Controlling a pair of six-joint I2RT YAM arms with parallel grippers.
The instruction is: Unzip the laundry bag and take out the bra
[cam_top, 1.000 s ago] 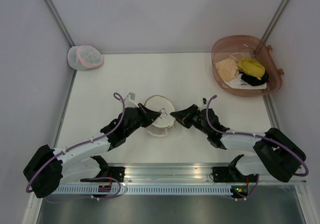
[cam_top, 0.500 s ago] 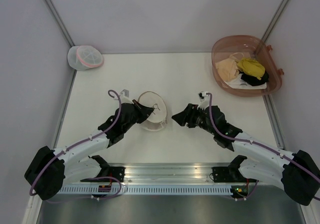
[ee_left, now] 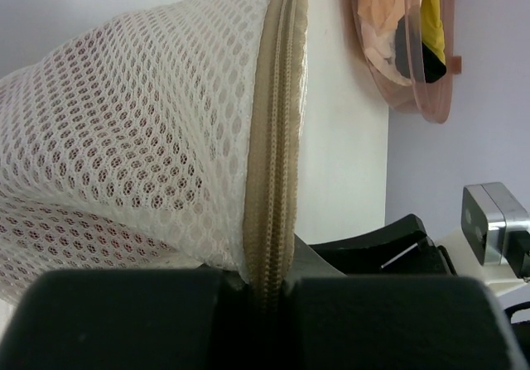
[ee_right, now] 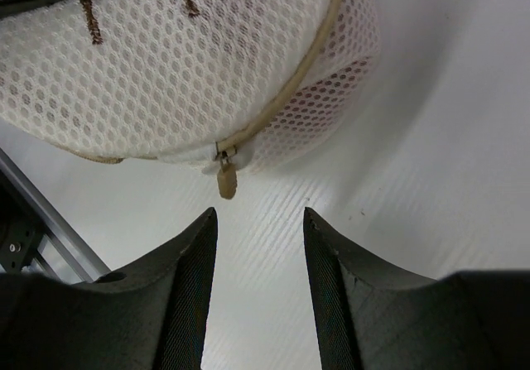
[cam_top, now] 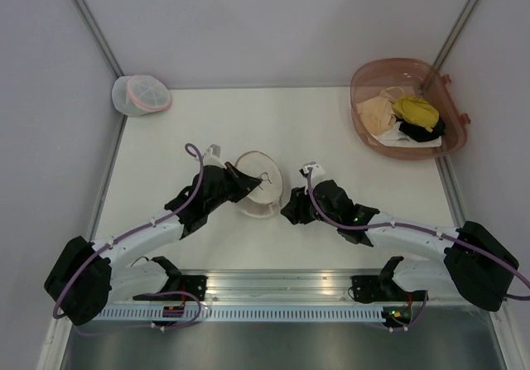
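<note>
The cream mesh laundry bag point(cam_top: 263, 193) sits tilted at the table's middle. My left gripper point(cam_top: 240, 184) is shut on its tan zipper seam point(ee_left: 277, 163), which runs up between the fingers in the left wrist view. Red fabric shows faintly through the mesh point(ee_left: 58, 229). My right gripper point(cam_top: 290, 211) is open and empty just right of the bag. In the right wrist view the bag point(ee_right: 166, 64) fills the top, and its small tan zipper pull point(ee_right: 226, 181) hangs just ahead of the open fingertips point(ee_right: 199, 246). The bra itself is hidden inside.
A whiter round bag with a pink band point(cam_top: 142, 95) lies at the back left corner. A pink plastic basket point(cam_top: 447, 134) at the back right holds yellow, beige and black garments. Grey walls enclose the table; a metal rail point(cam_top: 281, 285) runs along the near edge.
My right gripper has moved toward the near side, closer to the bag's lower right edge. My left gripper still holds the bag, which has shifted slightly right.
</note>
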